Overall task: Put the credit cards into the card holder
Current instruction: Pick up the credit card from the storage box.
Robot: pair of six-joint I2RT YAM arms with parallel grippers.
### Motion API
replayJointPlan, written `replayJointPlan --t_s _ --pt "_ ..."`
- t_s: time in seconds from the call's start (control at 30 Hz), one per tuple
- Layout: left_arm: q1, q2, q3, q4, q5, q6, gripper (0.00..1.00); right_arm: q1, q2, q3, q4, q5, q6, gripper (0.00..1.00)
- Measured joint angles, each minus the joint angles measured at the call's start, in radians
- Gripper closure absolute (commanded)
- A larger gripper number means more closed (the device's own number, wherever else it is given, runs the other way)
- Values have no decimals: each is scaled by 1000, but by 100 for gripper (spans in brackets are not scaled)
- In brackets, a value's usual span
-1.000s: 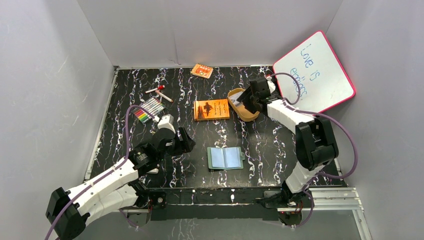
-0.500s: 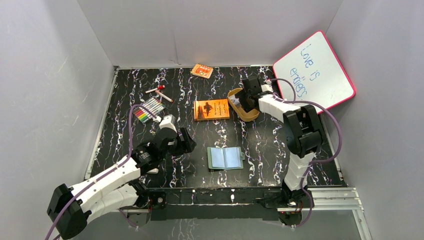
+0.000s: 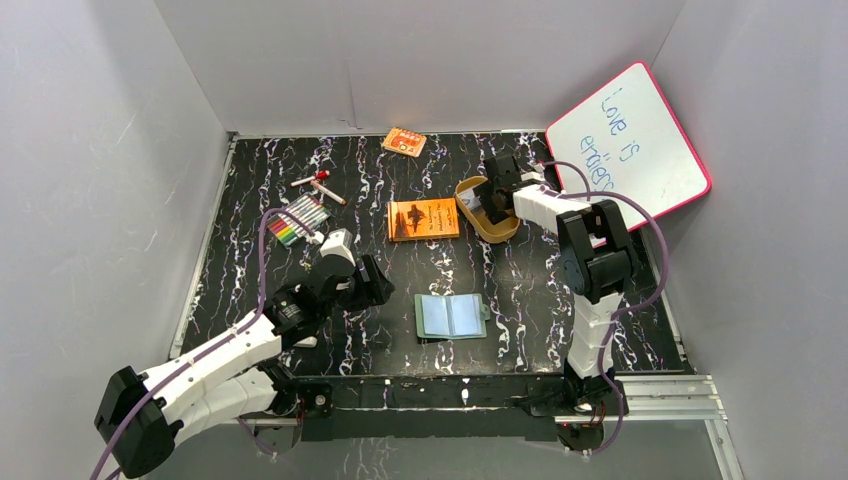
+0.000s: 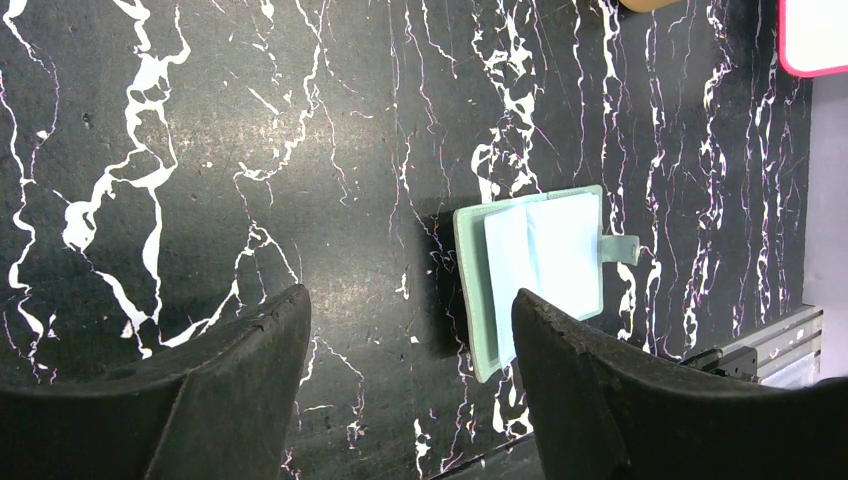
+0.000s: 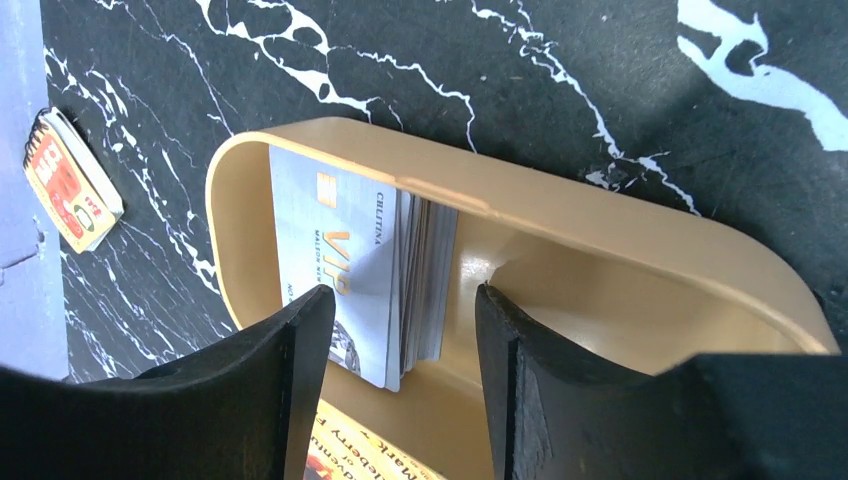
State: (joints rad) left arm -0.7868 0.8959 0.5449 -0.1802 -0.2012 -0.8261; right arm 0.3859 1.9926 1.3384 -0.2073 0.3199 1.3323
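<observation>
**Right arm swings in over the tin of cards**

Since a second ago the right arm's elbow has folded inward and the right gripper (image 3: 497, 190) has edged left over the tan oval tin (image 3: 463, 187), right of centre in the upper part of the overhead view. The left arm has hardly stirred. Both pairs of fingers stand apart. The right pair frames the stack of silver credit cards (image 5: 340, 270) standing on edge in the tin. The left gripper (image 4: 410, 300) hangs empty, left of the small grey-green folding card holder (image 3: 450, 315), which lies open at lower centre. My worry is that the cards sit packed together, so a pinch may lift several or slide off a glossy face. A finger catching the rim could also drag the tin toward the orange paperback book (image 3: 423, 219).
</observation>
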Motion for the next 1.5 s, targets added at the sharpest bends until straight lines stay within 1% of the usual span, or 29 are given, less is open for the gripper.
replayJointPlan --t_s 0.23,0.63,0.83,1.1,1.27,1.5 --pt "0 2 0 0 0 4 29 -7 13 14 1 -1 0 40" --pt "0 15 0 1 0 8 29 -7 26 26 6 -8 -24 51" --pt "0 16 0 1 0 8 29 -10 10 -18 60 -10 -26 53" --pt "0 16 0 1 1 9 29 -11 -47 -98 96 -11 -30 62" --pt "0 16 0 1 4 8 29 -11 -57 -110 103 -12 -44 64" --pt "0 16 0 1 7 7 29 -13 -58 -110 113 -20 -63 73"
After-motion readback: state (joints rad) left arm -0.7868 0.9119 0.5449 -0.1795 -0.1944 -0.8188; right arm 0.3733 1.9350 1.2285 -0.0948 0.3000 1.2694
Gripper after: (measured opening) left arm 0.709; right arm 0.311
